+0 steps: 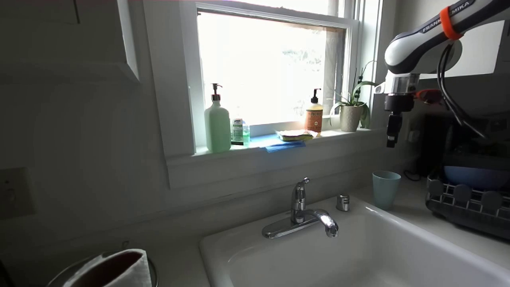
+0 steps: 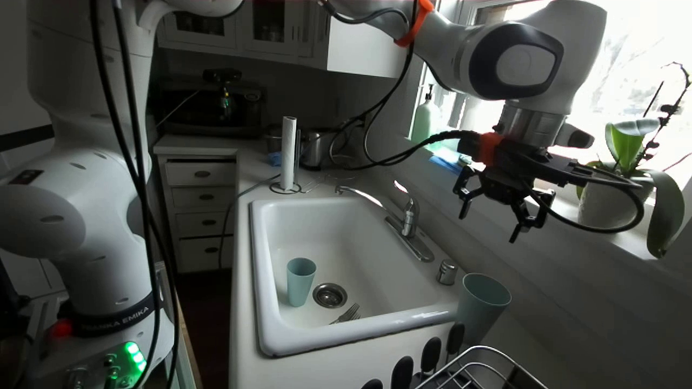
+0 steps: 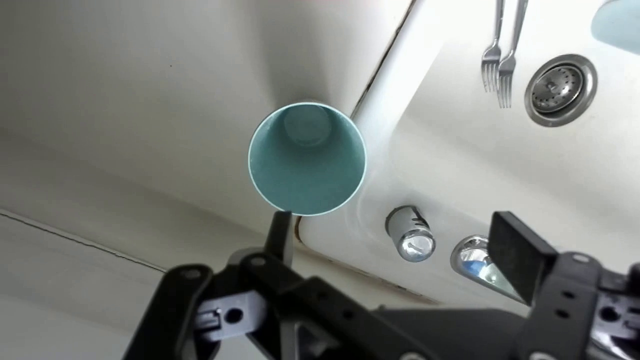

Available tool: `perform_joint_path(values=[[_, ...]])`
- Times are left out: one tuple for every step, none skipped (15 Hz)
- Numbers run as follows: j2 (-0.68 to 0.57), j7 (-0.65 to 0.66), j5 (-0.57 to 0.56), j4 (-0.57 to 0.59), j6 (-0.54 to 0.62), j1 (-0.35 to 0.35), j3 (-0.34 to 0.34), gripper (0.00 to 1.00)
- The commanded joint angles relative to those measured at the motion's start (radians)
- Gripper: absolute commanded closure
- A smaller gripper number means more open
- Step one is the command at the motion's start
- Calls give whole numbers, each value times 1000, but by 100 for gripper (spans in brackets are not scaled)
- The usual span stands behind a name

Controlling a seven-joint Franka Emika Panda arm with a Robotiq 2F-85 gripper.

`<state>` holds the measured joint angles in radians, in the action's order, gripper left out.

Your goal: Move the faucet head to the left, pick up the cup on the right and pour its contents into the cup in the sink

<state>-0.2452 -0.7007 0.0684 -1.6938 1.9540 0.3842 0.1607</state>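
Note:
The chrome faucet head (image 1: 324,219) reaches out over the white sink (image 2: 261,292); in an exterior view the faucet head (image 2: 365,195) points toward the basin's far end. A teal cup (image 1: 385,191) stands upright on the counter by the sink's corner. Looking into this cup (image 3: 307,170) from the wrist, I make out walls and bottom, no clear contents. The matching cup (image 2: 299,283) stands inside the sink near the drain. My gripper (image 2: 488,226) hangs above the counter cup, open and holding nothing. In the wrist view, one fingertip (image 3: 280,232) overlaps the near edge of the cup's rim.
A chrome cap (image 3: 411,234) sits on the sink ledge near the cup. Forks (image 2: 346,314) lie in the basin. A dish rack (image 1: 470,203) stands beside the counter cup. Soap bottles (image 1: 218,125) and a potted plant (image 1: 350,117) line the windowsill.

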Motion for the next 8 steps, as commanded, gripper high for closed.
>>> perform_joint_path(values=[[114,70,-63,-120,1,-46,22,0],[132,75,-74,-140,-8,-53,22,0],[151,85,-85,-159,-10,-62,22,0],[167,91,-96,-180,-1,-69,22,0],[97,58,-58,-99,-7,-58,26,0],[114,65,-66,-119,-7,-66,27,0],[126,68,-70,-133,-7,-71,27,0],[133,69,-71,-141,-7,-73,28,0]])
